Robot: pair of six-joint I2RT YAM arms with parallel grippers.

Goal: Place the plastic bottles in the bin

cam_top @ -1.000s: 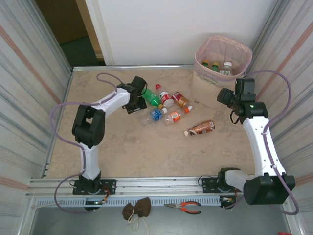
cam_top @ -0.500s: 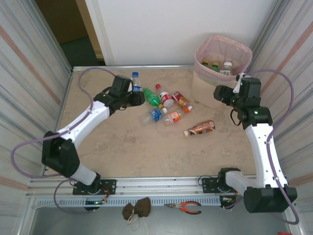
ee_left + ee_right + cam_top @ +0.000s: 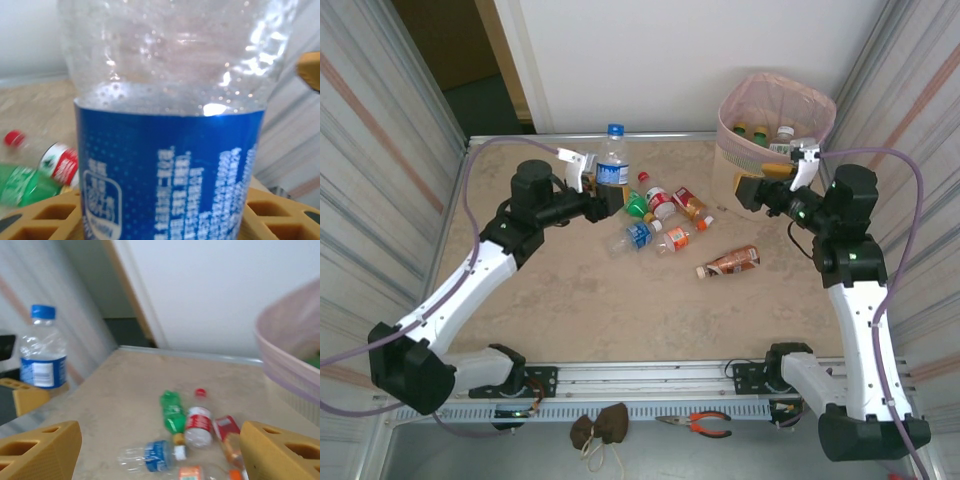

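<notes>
i see left gripper [image 3: 604, 203] clenched on upright blue-label bottle [image 3: 612, 170], lifted well left of the bin [image 3: 732, 142], right gripper [image 3: 752, 190] jaws spread, grasping nothing, just in front of the bin, loose bottles [image 3: 662, 204] lying on table [image 3: 570, 300] left of the bin, binned bottles [image 3: 782, 135] inside it

White arm links [image 3: 470, 283], black joints [image 3: 532, 185], lilac cables [image 3: 916, 205] — ochre fingers [image 3: 42, 450], hollow-celled.
</notes>
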